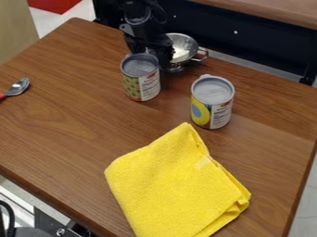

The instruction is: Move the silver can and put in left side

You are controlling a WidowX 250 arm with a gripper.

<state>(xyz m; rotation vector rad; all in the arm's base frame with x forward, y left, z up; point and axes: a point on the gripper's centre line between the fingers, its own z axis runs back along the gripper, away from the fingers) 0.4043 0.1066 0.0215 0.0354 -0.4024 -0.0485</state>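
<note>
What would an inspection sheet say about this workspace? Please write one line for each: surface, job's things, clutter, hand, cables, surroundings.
Surface: brown wooden table, visible grain.
Job's things: green-and-yellow patterned can and yellow-labelled can, both upright with silver-coloured tops; which one is meant is not certain.
Clutter: folded yellow cloth in front; metal strainer at the back; spoon at the left edge.
Hand: black hand just behind the patterned can, beside the strainer; contact cannot be told.
Cables: black cable at the lower left corner.
Surroundings: black panel behind the table; red item at upper left.
</note>
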